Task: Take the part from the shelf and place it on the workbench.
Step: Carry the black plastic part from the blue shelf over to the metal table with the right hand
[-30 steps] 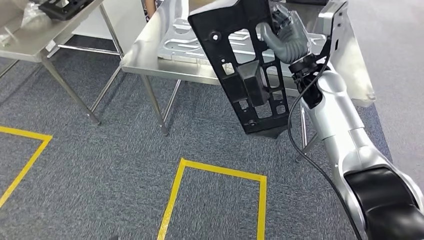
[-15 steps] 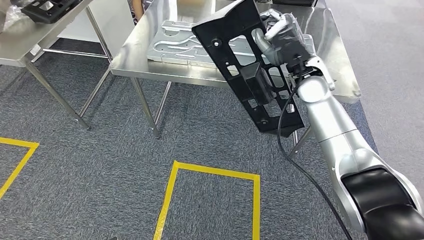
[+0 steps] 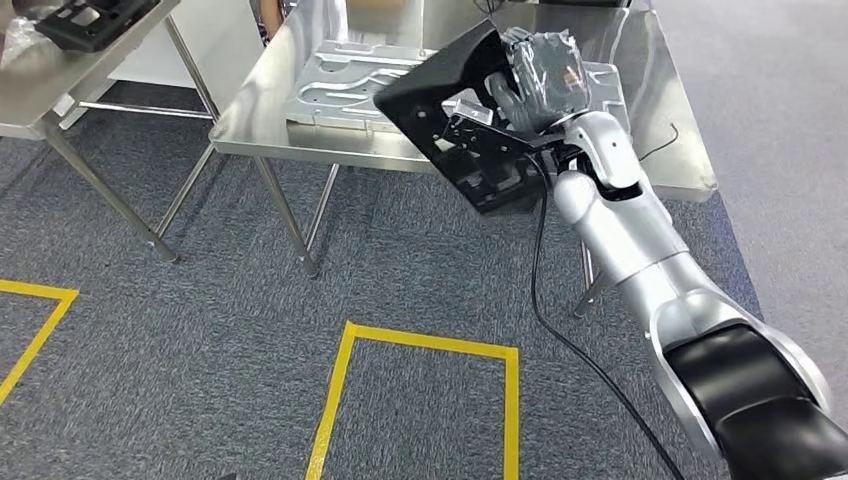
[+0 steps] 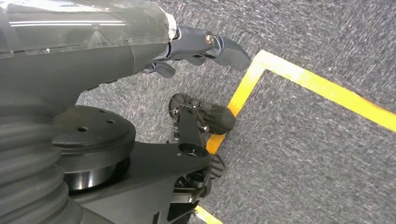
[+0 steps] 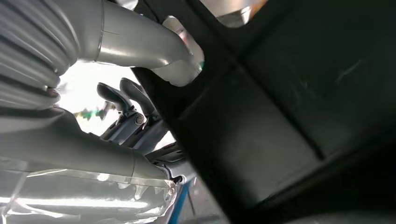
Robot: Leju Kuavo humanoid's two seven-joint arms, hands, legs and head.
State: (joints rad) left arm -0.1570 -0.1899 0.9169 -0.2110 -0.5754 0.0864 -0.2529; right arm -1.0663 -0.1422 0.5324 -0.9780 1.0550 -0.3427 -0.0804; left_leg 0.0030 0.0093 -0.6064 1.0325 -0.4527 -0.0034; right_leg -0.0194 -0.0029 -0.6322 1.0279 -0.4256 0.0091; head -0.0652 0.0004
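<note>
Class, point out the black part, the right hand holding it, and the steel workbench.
black part (image 3: 440, 85), head view, upper flat face.
right hand (image 3: 540, 70), head view, back of hand.
workbench (image 3: 655, 110), head view, bare top.

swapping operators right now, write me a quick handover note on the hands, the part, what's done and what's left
Right hand grips the black part, tilted above the front edge of the steel workbench, not set down.
Left hand hangs over the carpet, holding nothing.
A grey metal plate lies on the workbench beside the part.
Done: part is off the shelf and at the bench.
Left: lower it onto the bench, let go.
</note>
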